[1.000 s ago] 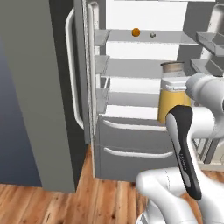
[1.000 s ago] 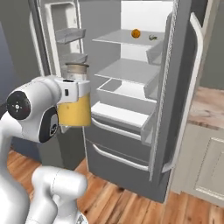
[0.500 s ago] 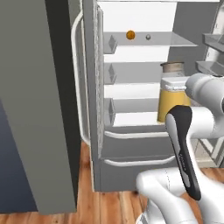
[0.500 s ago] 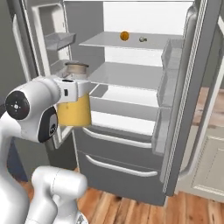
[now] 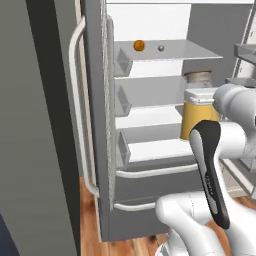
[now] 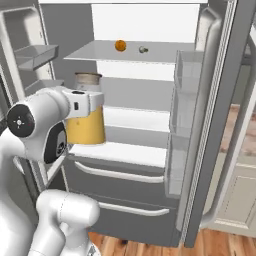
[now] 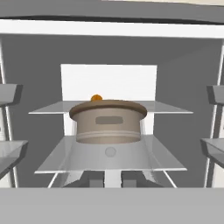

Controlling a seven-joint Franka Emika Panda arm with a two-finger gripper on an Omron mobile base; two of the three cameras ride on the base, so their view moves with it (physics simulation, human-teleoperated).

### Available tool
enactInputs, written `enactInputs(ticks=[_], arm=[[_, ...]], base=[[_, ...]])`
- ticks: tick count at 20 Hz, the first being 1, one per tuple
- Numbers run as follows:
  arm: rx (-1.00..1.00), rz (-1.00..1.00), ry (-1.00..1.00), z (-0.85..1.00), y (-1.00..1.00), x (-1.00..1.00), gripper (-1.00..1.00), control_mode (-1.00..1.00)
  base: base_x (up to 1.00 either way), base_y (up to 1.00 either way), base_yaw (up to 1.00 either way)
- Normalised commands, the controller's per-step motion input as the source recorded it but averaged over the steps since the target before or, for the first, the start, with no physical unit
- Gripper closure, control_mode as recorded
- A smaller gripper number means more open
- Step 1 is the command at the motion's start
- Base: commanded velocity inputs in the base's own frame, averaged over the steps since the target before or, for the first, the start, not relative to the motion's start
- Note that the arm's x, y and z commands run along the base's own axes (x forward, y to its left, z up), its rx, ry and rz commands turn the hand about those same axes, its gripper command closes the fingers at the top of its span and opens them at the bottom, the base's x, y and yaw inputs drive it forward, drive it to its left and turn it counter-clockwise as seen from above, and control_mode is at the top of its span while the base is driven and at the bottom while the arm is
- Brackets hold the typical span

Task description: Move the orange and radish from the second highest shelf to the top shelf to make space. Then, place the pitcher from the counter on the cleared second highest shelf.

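Now my claw [image 6: 86,106] grips the pitcher [image 6: 85,125] near its lid, upright so nothing spills, in front of the open fridge. The orange [image 6: 120,45] and the radish [image 6: 143,49] sit apart on the top shelf [image 6: 165,55], so the second highest shelf [image 6: 135,92] is free for the pitcher.

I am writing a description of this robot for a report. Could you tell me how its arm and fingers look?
The arm is glossy white, built of thick rounded segments. One link carries a long black panel with a faint vertical marking. A round dark grey joint cap with a small white centre mark sits on the side. The wrist block above the pitcher is white with a small dark slot. No cables show. The fingers are short and dark grey.
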Motion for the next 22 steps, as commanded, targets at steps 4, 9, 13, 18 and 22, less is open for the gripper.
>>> enactInputs(ticks=[4,9,13,18,22], arm=[[0.0,0.0,0.0,0.0,0.0,0.0,1.0,1.0],[0.0,0.0,0.0,0.0,0.0,0.0,1.0,1.0],[0.0,0.0,0.0,0.0,0.0,0.0,1.0,1.0],[0.0,0.0,-0.02,-0.13,-0.05,0.0,1.0,-1.0],[0.0,0.0,-0.15,-0.45,-0.15,0.0,1.0,-1.0]], base=[[0.7,0.0,-0.09],[0.71,0.0,-0.02],[0.49,0.0,0.0],[0.09,-0.02,0.0],[0.0,0.0,0.0]])
